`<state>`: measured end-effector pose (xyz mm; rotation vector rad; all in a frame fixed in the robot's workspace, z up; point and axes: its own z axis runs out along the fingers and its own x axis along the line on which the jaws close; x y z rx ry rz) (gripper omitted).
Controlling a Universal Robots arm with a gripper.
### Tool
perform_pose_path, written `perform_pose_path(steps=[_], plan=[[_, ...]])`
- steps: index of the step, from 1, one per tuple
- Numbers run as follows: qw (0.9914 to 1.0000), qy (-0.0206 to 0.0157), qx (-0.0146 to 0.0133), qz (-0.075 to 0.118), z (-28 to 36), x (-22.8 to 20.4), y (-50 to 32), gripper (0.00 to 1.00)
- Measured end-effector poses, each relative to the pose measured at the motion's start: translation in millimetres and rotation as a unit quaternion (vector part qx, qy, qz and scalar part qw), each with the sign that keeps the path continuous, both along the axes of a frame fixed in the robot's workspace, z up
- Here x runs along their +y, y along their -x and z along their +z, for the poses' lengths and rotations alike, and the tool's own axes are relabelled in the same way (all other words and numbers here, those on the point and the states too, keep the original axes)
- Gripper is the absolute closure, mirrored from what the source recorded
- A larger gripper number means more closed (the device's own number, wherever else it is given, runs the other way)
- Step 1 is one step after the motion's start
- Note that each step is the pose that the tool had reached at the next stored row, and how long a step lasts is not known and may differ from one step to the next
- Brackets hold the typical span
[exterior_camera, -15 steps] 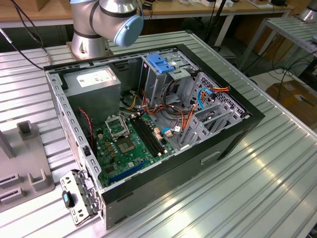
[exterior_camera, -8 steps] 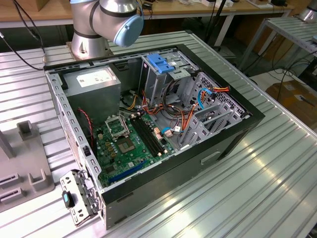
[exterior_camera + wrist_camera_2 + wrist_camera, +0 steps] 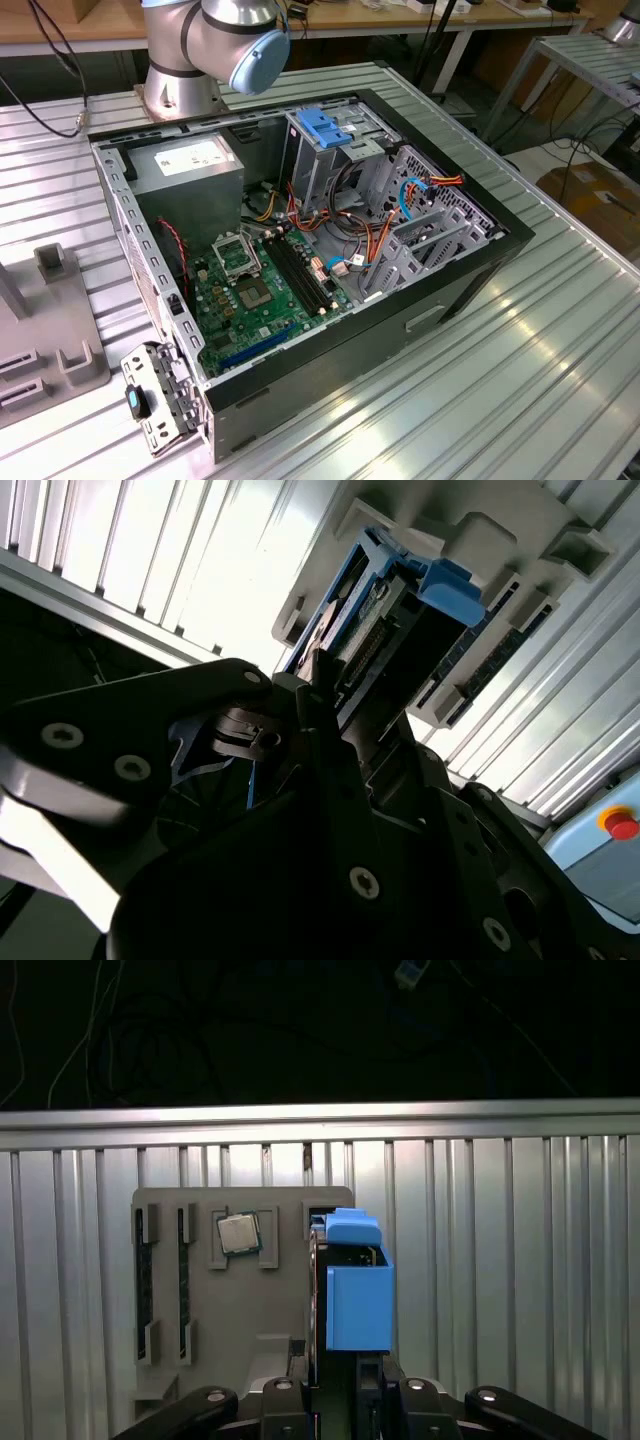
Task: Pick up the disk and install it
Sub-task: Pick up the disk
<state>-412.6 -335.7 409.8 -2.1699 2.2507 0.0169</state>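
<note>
The disk [image 3: 350,1280] is held on edge in my gripper above a grey holder plate [image 3: 230,1300] on the ribbed metal table, with its bright blue carrier on one side. In the second wrist view the disk [image 3: 385,620] shows its blue frame and its connector edge. My gripper [image 3: 335,1370] is right at the disk's near end, and the disk runs into the gripper's dark body [image 3: 350,720]. The disk is lifted out of the holder.
The holder plate carries a square processor chip [image 3: 237,1232] and two memory sticks [image 3: 143,1280] in slots. In the exterior view the open computer case [image 3: 480,270] lies on the table with a blue bracket [image 3: 325,127] on its drive cage, and the arm's base [image 3: 190,80] stands behind it.
</note>
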Motion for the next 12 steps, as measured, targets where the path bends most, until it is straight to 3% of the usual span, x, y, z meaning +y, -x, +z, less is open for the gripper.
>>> perform_pose_path(steps=[4,8,9,12], plan=[[1.00000,0.0000,-0.0001,0.000,9.1,0.0,0.0,0.65],[1.00000,0.0000,-0.0004,0.000,30.8,0.0,0.0,0.65],[1.00000,0.0000,-0.0004,0.000,33.7,0.0,0.0,0.65],[1.00000,0.0000,-0.0005,0.000,33.8,0.0,0.0,0.65]])
